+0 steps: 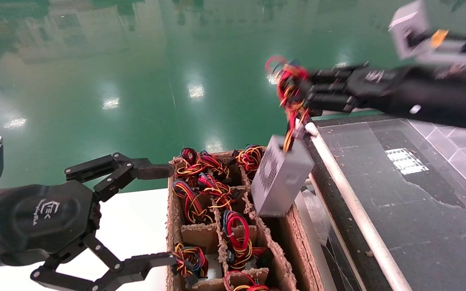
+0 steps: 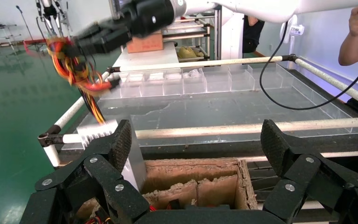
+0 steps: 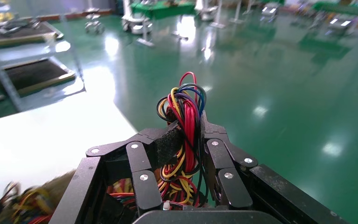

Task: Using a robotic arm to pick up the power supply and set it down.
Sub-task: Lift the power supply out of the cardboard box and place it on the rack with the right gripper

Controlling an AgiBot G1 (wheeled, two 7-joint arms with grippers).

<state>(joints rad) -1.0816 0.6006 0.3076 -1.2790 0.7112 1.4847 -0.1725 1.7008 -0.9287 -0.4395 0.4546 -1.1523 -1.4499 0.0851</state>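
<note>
The power supply (image 1: 281,178), a silver-grey box with a vent grille, hangs tilted over the far right corner of the brown cardboard tray (image 1: 297,238). Its red, yellow and black wire bundle (image 1: 291,87) runs up into my right gripper (image 1: 303,95), which is shut on the wires on the end of the robotic arm (image 1: 431,95). In the right wrist view the wire bundle (image 3: 184,102) is pinched between the pads of the right gripper (image 3: 189,135). My left gripper (image 1: 164,214) stands open at the tray's left side, nothing between its fingers. From the left wrist, the power supply (image 2: 133,154) shows behind one finger.
Other compartments of the tray hold several more wire bundles (image 1: 200,190). A black-topped bench (image 1: 399,194) with a white tube rail (image 1: 354,206) runs along the right. Clear plastic bins (image 2: 191,81) line its far side. A white table (image 1: 136,218) lies under the tray.
</note>
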